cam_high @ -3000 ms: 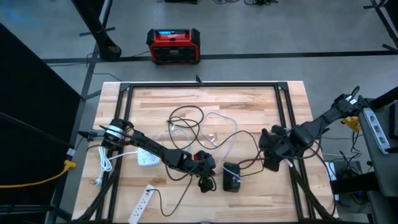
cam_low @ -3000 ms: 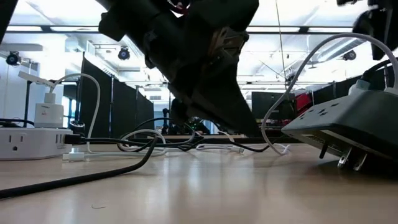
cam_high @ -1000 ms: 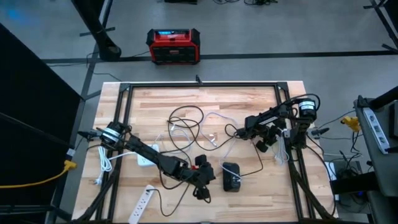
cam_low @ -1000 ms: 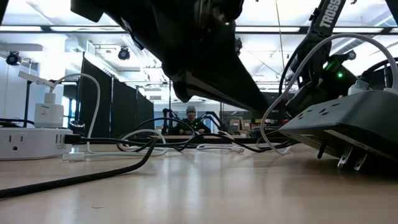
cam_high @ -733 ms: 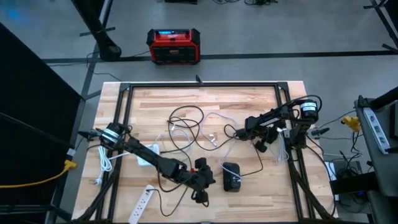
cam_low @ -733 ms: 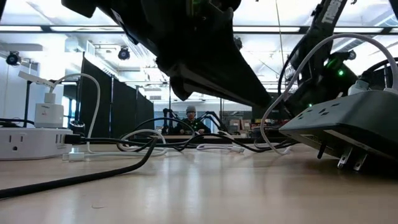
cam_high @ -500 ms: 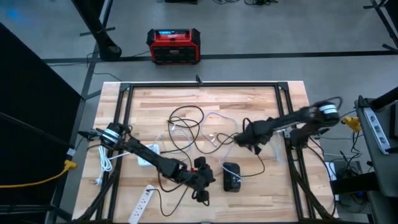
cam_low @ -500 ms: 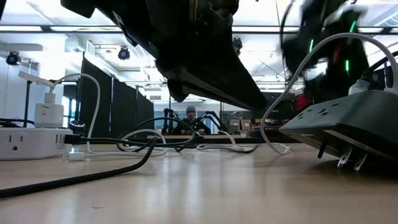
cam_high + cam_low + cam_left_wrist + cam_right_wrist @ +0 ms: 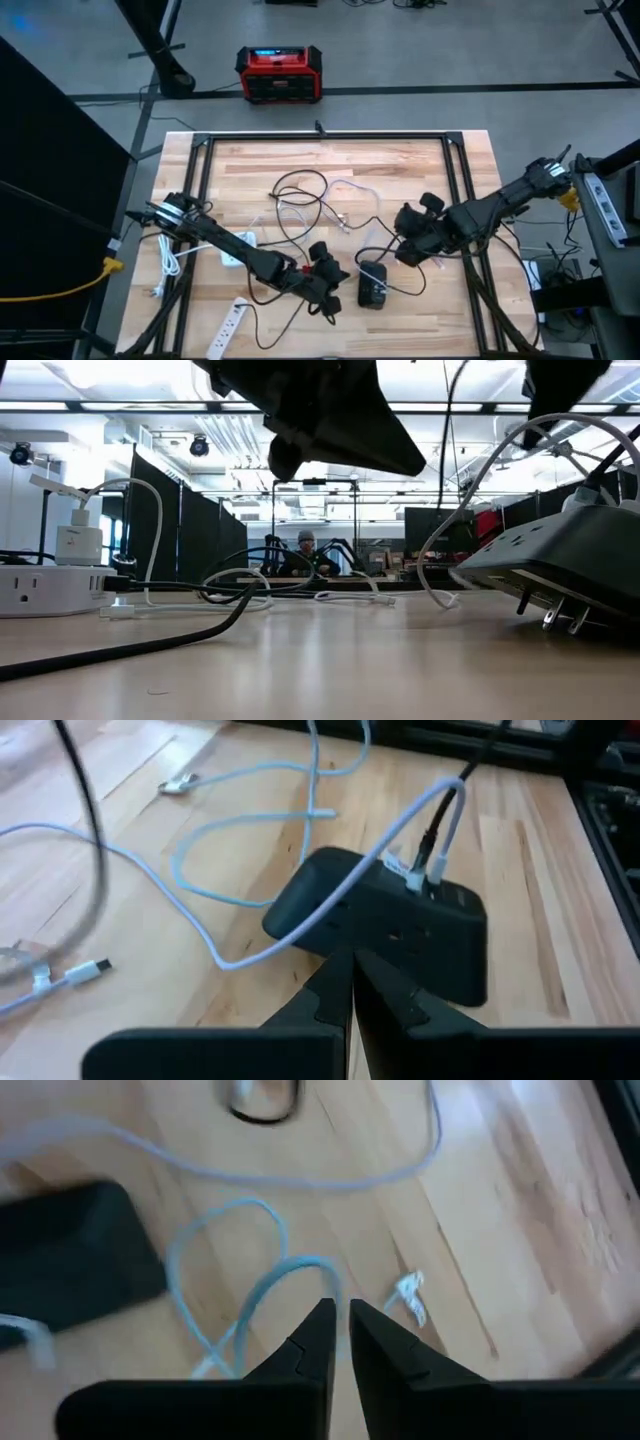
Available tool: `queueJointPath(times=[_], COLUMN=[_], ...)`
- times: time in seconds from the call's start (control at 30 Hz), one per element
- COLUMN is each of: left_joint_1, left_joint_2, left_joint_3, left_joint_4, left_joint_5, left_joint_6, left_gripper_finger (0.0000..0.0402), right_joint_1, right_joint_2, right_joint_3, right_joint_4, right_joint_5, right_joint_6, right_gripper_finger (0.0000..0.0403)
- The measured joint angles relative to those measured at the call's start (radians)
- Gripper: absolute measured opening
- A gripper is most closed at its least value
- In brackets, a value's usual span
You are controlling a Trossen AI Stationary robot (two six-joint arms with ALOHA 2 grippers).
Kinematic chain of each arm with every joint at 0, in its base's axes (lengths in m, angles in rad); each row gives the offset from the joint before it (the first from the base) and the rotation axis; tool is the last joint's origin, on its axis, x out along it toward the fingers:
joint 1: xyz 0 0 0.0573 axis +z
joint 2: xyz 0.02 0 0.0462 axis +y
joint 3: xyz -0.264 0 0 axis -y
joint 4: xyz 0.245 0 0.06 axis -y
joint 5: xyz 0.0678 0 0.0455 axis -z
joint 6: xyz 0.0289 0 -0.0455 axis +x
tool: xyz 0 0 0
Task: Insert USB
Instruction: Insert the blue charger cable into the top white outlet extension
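Two grippers meet over the table's near middle in the high view: the left gripper (image 9: 322, 268) and the right gripper (image 9: 408, 240), with the black charging hub (image 9: 372, 284) lying between them on the wooden table (image 9: 390, 165). In the low view, the grippers overhead, the hub, a white power strip (image 9: 45, 588) and cables along the tabletop read clearly. In the left wrist view, the left gripper (image 9: 350, 982), fingers pressed together and empty, sits just short of the dark, rounded hub (image 9: 385, 925), which has one white and one black cable plugged in. In the right wrist view, the right gripper (image 9: 338, 1330), likewise closed on nothing, hangs above a pale blue cable (image 9: 240, 1285); a loose white USB plug (image 9: 410, 1294) lies just beside its tips.
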Motion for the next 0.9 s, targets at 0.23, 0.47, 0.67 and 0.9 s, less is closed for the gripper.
queueJointPath(times=[0.23,0.47,0.67,0.9], left_joint_1=[0.002,-0.001,-0.004,-0.016], left_joint_2=[0.0,0.0,0.0,0.0], left_joint_3=[0.0,0.0,0.0,0.0], left_joint_4=[0.009,0.008,0.004,-0.013], left_joint_5=[-0.001,0.0,0.001,0.002], left_joint_6=[-0.02,-0.024,-0.021,-0.019], left_gripper_finger=[0.0,0.0,0.0,0.0], right_joint_1=[-0.01,-0.017,-0.187,-0.418], right_joint_2=[0.089,0.094,0.046,0.017], right_joint_3=[-0.066,-0.068,-0.115,-0.219], right_joint_4=[-0.011,-0.025,-0.045,0.055], right_joint_5=[-0.136,-0.151,-0.114,-0.177], right_joint_6=[-0.007,0.096,0.042,-0.04], right_gripper_finger=[0.0059,0.0138,0.0185,0.0204])
